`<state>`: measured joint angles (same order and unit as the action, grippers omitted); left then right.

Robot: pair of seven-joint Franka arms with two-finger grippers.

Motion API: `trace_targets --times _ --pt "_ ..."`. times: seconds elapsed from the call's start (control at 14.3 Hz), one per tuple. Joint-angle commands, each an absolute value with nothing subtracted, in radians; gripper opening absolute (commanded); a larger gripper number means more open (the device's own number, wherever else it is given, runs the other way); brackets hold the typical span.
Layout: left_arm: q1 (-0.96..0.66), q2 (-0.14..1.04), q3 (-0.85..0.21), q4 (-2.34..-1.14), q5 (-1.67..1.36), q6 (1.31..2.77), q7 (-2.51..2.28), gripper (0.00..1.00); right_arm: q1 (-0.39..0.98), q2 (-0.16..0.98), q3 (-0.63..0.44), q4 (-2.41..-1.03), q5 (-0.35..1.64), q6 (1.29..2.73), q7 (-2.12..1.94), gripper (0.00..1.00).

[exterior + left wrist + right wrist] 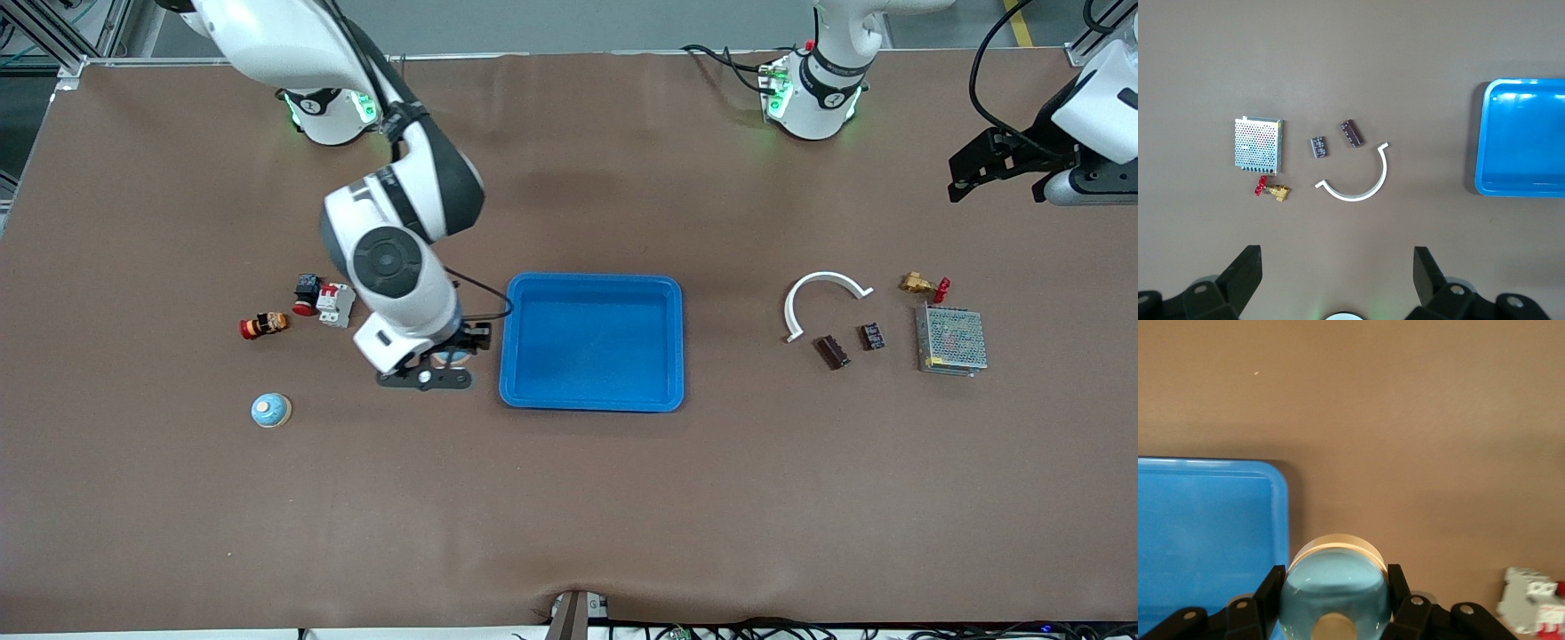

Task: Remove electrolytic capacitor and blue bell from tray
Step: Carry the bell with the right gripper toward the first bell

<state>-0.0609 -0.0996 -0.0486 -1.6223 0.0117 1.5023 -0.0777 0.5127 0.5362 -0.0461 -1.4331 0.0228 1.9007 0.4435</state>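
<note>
in the front view we see the right gripper (442, 357) up in the air beside the blue tray (591, 398), at the tray's edge toward the right arm's end of the bench (569, 516). the arm's wrist hides most of what it carries there; only a sliver of pale blue shows under the wrist. the right wrist view settles this: the jaws are closed on a pale blue domed bell (1335, 593) with a tan base ring and a tan button, and the bell's lower part is cut off by the picture's edge. that view also shows a corner of the tray and part of a white and red breaker (1533, 609), which is cropped.

a second blue bell (271, 410) sits on the bench nearer the front camera, toward the right arm's end. near the breaker (336, 304) lie a small black and red part (307, 293) and a red and orange part (263, 325); we cannot make out what these are.

the left gripper (1000, 173) hangs in the air at the left arm's end of the bench, waiting, its arm cut off by the picture's edge. the left wrist view shows its jaws spread wide with nothing between them. below it that view shows a metal mesh box (1259, 144), a brass valve with a red handle (1272, 191), a white curved strip (1355, 181), and two small dark components (1319, 147) (1351, 133). we cannot tell which, if any, is the capacitor.
</note>
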Motion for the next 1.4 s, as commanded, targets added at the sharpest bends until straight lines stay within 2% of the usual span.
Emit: trace_targets --times 0.0,0.63,1.05,1.33 --pt "-0.057 -0.123 -0.055 -1.646 -0.008 1.517 -0.087 1.00 0.444 0.494 -0.029 -1.462 0.026 1.873 0.300 0.57" --pt "-0.057 -0.114 -0.055 -1.634 -0.003 1.517 -0.086 1.00 0.212 0.505 -0.031 -1.460 0.025 1.890 -0.144 0.56" --pt "-0.054 -0.114 -0.055 -1.634 -0.002 1.516 -0.086 1.00 0.123 0.587 -0.031 -1.473 0.026 2.031 -0.334 0.56" --pt "-0.055 -0.114 -0.055 -1.634 -0.002 1.517 -0.086 1.00 0.101 0.618 -0.028 -1.571 0.028 2.180 -0.397 0.56"
